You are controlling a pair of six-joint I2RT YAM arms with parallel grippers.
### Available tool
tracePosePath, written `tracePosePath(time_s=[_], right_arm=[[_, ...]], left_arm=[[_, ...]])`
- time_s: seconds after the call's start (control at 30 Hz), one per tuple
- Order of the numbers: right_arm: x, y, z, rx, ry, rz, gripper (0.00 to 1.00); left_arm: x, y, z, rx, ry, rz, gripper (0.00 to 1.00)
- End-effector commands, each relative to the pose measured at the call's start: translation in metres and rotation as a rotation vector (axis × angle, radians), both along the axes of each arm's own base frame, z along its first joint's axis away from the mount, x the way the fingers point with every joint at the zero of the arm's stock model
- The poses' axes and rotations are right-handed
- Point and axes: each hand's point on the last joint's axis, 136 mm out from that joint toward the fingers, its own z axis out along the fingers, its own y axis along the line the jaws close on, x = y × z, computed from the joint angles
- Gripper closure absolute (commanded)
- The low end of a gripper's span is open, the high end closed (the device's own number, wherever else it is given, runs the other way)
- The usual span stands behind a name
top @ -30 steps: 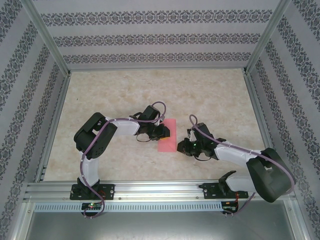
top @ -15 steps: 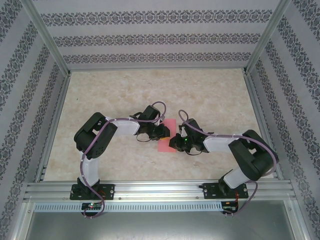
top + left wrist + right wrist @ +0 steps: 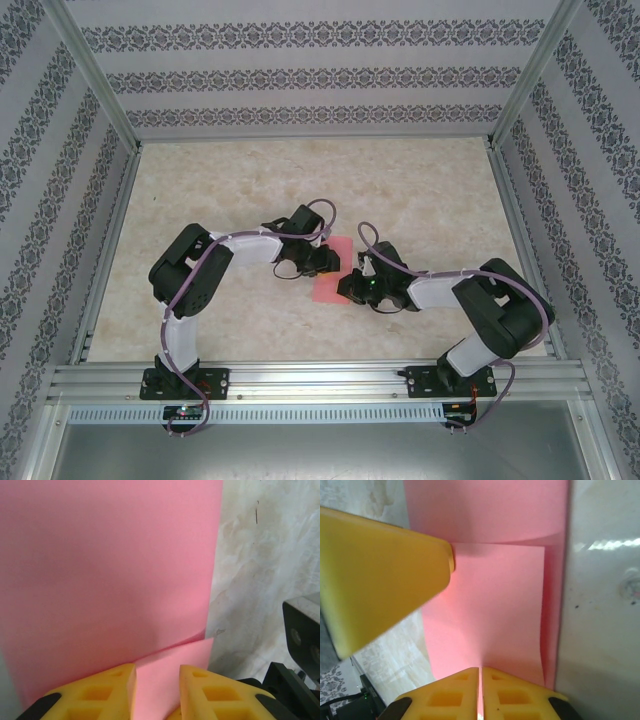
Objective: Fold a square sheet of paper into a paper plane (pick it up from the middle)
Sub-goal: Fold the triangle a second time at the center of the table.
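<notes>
from above, the paper (image 3: 330, 289) lay on the bench (image 3: 220, 190) near its middle, with both arms bent in over it. the left tool (image 3: 327, 263) sat at the sheet's left edge and the right tool (image 3: 348, 288) at its right edge, nearer the bases. how either tool stood could not be told from this height.

at the left wrist, the left tool (image 3: 157, 692) stood spread, its two yellow fingers (image 3: 112, 692) apart, with a raised flap of the paper (image 3: 110, 565) lying in the gap. the rest of the sheet stretched away over the marbled bench (image 3: 260, 570), and a black part of the right arm (image 3: 302, 630) showed at the right edge.

at the right wrist, the right tool (image 3: 480, 692) was pressed together on the paper (image 3: 490, 610), with a pink sliver caught in the seam between its fingers (image 3: 517, 697). a folded layer lay over the sheet, and the left tool's yellow finger (image 3: 380, 575) hung just beside that layer's left edge.
</notes>
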Motion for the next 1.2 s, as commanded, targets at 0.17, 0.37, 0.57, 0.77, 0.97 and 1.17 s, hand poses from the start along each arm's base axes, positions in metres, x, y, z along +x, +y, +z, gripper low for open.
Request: tracePosePath(time_s=[0.17, 0.37, 0.57, 0.77, 0.97, 1.17], right_arm=[[-0.021, -0.022, -0.031, -0.127, 0.092, -0.022, 0.88], [-0.019, -0.018, -0.033, -0.122, 0.091, -0.028, 0.89], [-0.019, -0.019, -0.032, -0.127, 0.089, -0.033, 0.89], [-0.022, -0.023, -0.035, -0.146, 0.1, -0.034, 0.89], [-0.026, -0.025, -0.035, -0.153, 0.108, -0.019, 0.9], [-0.029, -0.029, -0.033, -0.166, 0.105, -0.015, 0.91]], left_arm=[[-0.003, -0.004, 0.037, -0.068, -0.032, -0.015, 0.71], [-0.023, -0.011, 0.034, -0.145, 0.037, 0.012, 0.82], [-0.028, -0.012, 0.007, -0.128, 0.071, 0.026, 0.87], [-0.026, 0.004, -0.018, -0.031, 0.052, 0.054, 0.87], [-0.012, 0.031, -0.035, 0.046, 0.0, 0.102, 0.87], [0.005, 0.042, -0.033, 0.016, -0.007, 0.139, 0.85]])
